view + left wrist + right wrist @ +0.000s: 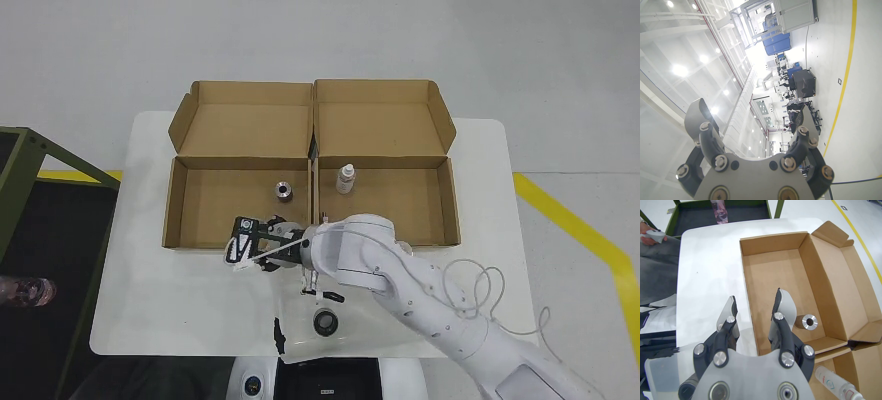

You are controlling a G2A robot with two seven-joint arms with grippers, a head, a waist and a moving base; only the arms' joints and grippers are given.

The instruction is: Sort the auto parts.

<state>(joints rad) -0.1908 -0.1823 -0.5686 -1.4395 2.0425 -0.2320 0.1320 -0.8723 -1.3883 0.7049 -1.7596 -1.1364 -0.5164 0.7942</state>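
Observation:
Two open cardboard boxes stand side by side at the back of the white table (150, 300). In the left box (205, 205) lies a short metal cylinder (282, 189) (808, 322). The right box (400, 205) holds a white bottle (346, 178) (834, 383). My right gripper (238, 248) (755, 304) is open and empty, high above the left box's front wall (751, 306). A black ring part (325, 322) lies on clear plastic near the table's front edge. My left gripper (751, 113) is open and empty, pointing up into the room.
A dark green cart (30, 200) stands left of the table, with a pinkish bottle (25, 290) on it. Both box lids (380, 118) stand open at the back. Bare table shows left of the boxes and along the front left.

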